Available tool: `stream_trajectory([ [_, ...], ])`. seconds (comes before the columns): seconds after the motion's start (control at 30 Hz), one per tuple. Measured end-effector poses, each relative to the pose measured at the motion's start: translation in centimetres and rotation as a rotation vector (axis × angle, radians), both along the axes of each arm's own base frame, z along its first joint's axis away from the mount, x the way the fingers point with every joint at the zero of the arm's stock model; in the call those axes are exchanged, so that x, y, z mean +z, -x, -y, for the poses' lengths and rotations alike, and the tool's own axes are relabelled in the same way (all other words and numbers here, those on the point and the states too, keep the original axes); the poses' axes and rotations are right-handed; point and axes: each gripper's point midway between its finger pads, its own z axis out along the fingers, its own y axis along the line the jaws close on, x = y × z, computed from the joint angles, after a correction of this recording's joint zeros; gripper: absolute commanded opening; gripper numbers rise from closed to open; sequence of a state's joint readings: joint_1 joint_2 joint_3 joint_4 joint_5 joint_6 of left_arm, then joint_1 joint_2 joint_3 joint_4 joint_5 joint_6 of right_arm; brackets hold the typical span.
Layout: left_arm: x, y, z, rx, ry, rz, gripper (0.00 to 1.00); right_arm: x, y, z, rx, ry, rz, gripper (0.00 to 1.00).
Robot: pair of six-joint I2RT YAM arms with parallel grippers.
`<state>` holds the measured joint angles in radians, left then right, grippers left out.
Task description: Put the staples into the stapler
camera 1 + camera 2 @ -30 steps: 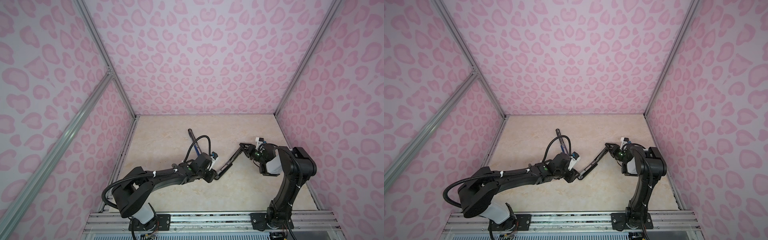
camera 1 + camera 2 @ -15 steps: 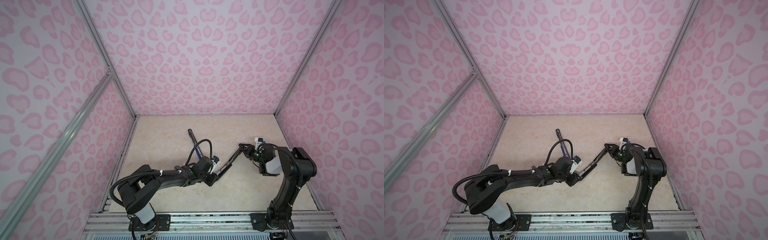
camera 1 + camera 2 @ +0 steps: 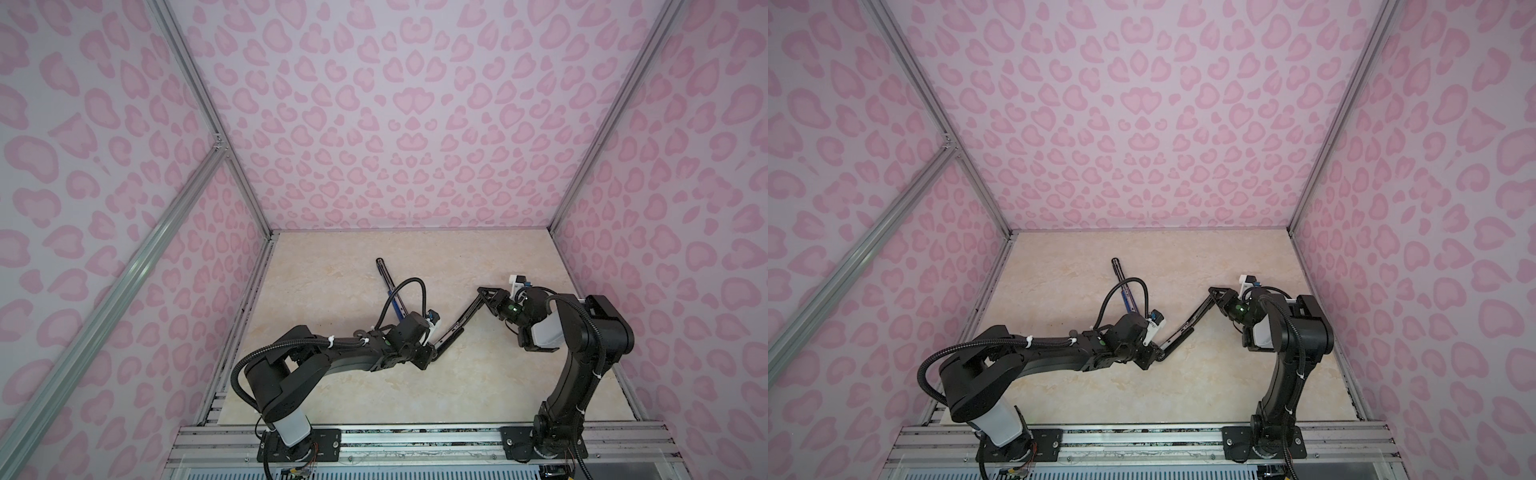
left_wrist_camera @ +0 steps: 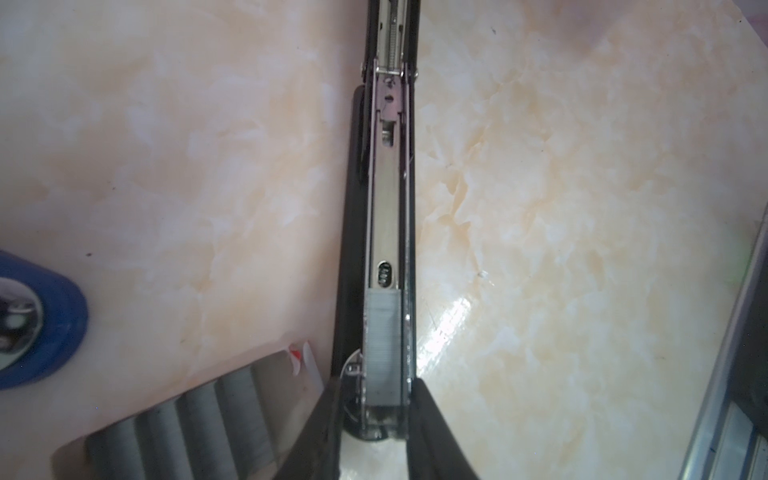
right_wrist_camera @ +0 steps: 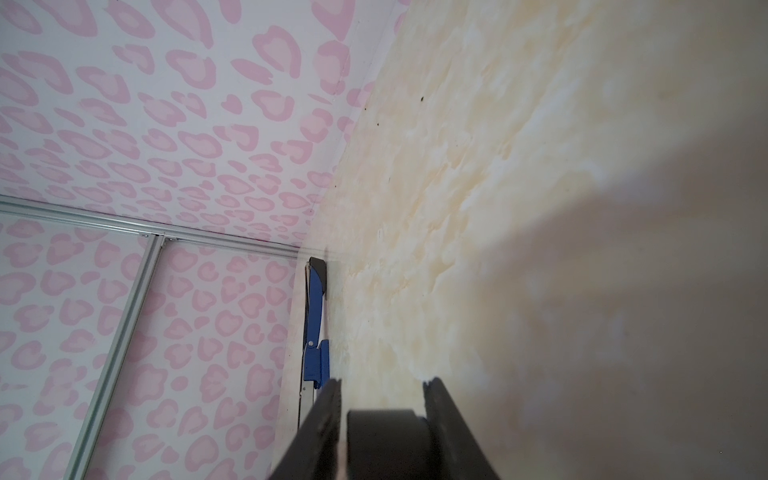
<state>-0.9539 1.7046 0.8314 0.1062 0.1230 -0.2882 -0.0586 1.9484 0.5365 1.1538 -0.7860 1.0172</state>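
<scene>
The stapler lies opened out near the centre of the tabletop, running from 8 to 2 o'clock. The right pincer, its arm folded high and wrist turned sideways, is clamped on the raised 2 o'clock end, probably to keep the magazine exposed. A strip of staples sits in the channel at the 8 o'clock end. The left pincer, its arm stretched low, straddles that end with a narrow gap. I cannot tell whether it presses.

Right tool grips a black stapler end — a blue stapler lies beyond.
</scene>
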Motion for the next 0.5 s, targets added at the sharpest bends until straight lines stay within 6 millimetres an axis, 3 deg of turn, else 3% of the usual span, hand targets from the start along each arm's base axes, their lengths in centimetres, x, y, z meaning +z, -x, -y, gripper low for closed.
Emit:
stream_trajectory([
  [0.2,0.0,-0.1,0.2,-0.005,-0.003,0.009,0.12,0.3,-0.1,0.1,-0.002,0.005,0.008,0.32],
  [0.5,0.4,-0.7,0.5,-0.007,-0.010,0.040,0.08,2.2,0.2,0.3,0.000,0.080,0.036,0.32],
])
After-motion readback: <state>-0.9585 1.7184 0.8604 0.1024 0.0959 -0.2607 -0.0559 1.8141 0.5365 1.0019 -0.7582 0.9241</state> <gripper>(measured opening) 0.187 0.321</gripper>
